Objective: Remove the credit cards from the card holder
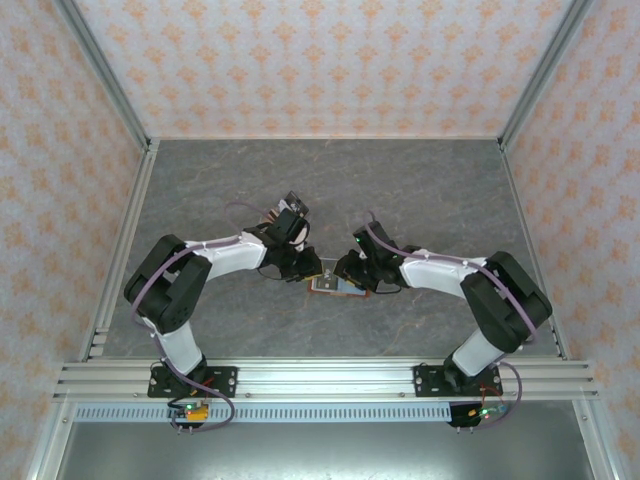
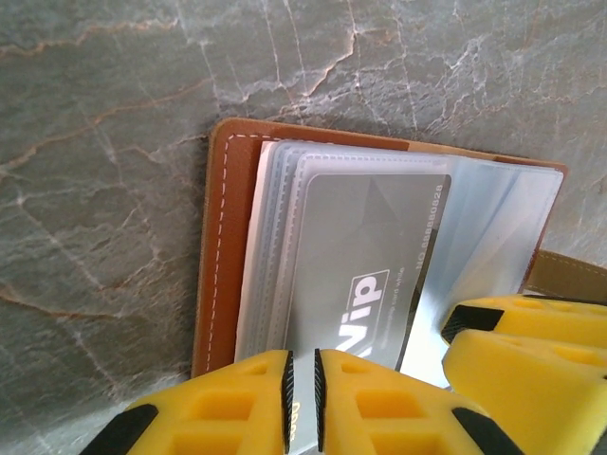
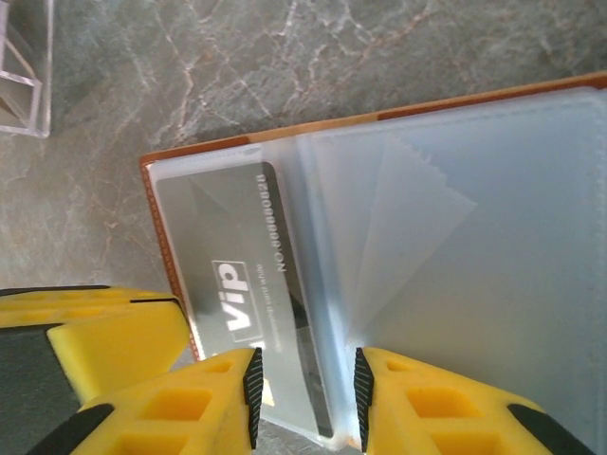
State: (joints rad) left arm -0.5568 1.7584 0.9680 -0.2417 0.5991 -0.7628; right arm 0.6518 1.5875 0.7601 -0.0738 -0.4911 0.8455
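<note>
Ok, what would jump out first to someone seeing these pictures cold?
The open card holder lies at the centre of the grey table, a silver VIP card in its clear sleeves. The left gripper is slightly open over the sleeves; the right gripper stands open alongside.

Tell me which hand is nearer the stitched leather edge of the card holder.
Left. The left hand hovers over the clear sleeves near that edge of the card holder; the right hand sits farther across, jaws apart around the VIP card corner.
</note>
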